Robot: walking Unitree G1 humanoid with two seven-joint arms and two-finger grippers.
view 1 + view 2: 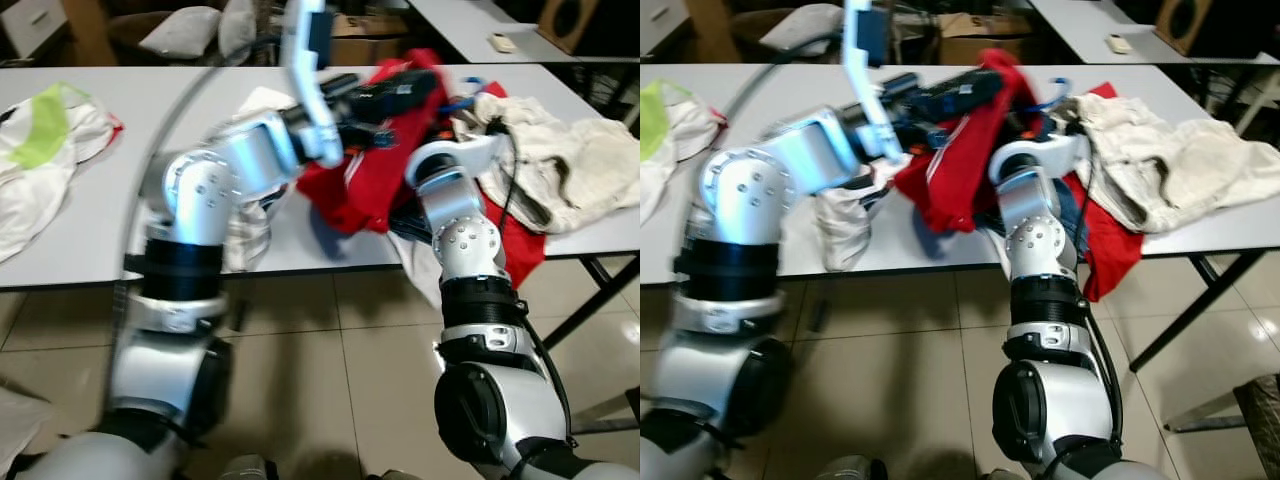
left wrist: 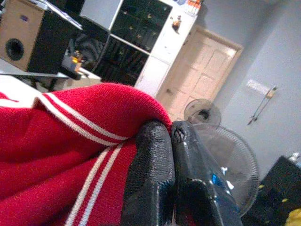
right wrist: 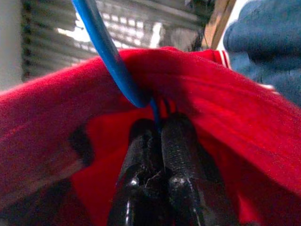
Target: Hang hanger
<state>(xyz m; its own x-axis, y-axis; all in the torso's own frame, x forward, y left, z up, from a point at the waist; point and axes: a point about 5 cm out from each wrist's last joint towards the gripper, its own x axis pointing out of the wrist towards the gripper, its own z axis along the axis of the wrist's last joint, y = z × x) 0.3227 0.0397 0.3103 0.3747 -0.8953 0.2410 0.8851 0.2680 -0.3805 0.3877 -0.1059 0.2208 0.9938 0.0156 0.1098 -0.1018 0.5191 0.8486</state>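
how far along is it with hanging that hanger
Done: both grippers have hold. The left gripper is shut on the red garment, lifted above the white table. In hand: the right gripper is shut on the blue hanger, inside the red cloth. Left: the hanger hangs on nothing yet, and no rail can be seen here.

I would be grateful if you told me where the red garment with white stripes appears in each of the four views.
Left eye view: red garment mid-table, right of centre, between both arms.
Right eye view: at centre, draped near the left gripper.
Left wrist view: lower left, pinched by the shut fingers.
Right wrist view: across the frame, behind the blue hanger.
Shared landmark: its white stripes.
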